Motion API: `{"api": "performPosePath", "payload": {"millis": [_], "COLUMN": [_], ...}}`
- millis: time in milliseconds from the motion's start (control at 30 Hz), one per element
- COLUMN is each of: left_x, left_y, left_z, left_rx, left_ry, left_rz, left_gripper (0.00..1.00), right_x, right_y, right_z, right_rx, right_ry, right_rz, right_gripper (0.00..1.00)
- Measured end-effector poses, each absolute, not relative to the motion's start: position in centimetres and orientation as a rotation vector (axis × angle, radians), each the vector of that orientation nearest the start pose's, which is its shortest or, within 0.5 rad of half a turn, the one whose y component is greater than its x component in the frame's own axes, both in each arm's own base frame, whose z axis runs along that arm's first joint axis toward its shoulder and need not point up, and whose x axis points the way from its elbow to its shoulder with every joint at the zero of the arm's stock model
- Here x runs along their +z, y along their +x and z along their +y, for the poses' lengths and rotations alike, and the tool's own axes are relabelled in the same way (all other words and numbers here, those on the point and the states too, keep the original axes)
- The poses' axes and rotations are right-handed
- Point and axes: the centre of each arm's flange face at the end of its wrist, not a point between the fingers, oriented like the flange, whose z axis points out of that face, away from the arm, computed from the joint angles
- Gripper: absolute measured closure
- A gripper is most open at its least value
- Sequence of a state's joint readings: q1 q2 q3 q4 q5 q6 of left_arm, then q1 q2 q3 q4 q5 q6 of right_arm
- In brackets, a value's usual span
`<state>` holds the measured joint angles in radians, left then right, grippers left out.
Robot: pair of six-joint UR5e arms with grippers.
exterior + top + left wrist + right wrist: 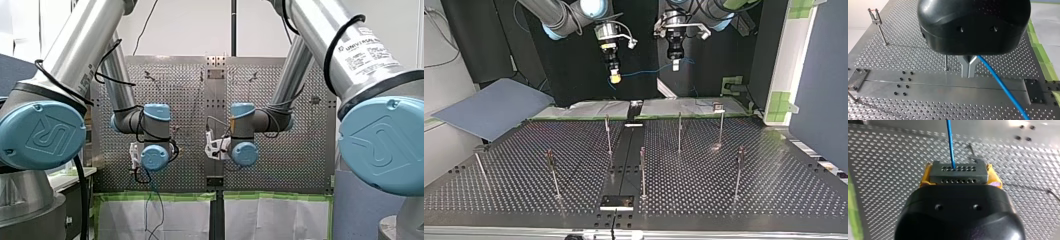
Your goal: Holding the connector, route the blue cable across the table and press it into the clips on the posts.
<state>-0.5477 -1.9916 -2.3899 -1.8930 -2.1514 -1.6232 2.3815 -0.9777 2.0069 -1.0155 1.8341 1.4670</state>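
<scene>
While our right jaws clamp the connector [958, 172], the blue cable [950, 142] leaving it, our left jaws look closed, apparently pinching that cable, though the contact is hidden.

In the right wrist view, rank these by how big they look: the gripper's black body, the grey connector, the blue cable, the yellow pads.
1. black body, though nearest the camera
2. grey connector
3. blue cable and yellow pads: unsure, little of each shows

Front view, centre: jaws of both arms hidden behind wrist joints [154, 157]. Top view: clips [718, 106] on posts [679, 132] too small to tell. R wrist view: connector [959, 173] base hidden by black housing [959, 212]; blue cable [950, 142] cut off at frame edge.
</scene>
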Motion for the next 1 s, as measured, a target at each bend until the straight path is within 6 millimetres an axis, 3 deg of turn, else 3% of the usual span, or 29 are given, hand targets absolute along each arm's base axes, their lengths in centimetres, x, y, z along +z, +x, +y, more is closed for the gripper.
{"api": "performPosePath", "payload": {"millis": [333, 733, 1000], "left_x": [8.1, 8.1, 9.8], "left_y": [28.8, 28.8, 28.7], "left_z": [-26.8, -26.7, -26.3], "left_rx": [-0.019, -0.015, 0.039], "left_ry": [-0.070, -0.069, -0.026], "left_rz": [1.562, 1.563, 1.567], "left_gripper": [1.00, 1.00, 1.00], "right_x": [3.5, 3.1, 3.1], "right_y": [45.6, 45.5, 45.5], "right_z": [-28.2, -28.1, -28.1], "right_rx": [1.438, 1.431, 1.431], "right_ry": [1.730, 1.738, 1.738], "right_rz": [-0.821, -0.822, -0.822], "right_gripper": [1.00, 1.00, 1.00]}}
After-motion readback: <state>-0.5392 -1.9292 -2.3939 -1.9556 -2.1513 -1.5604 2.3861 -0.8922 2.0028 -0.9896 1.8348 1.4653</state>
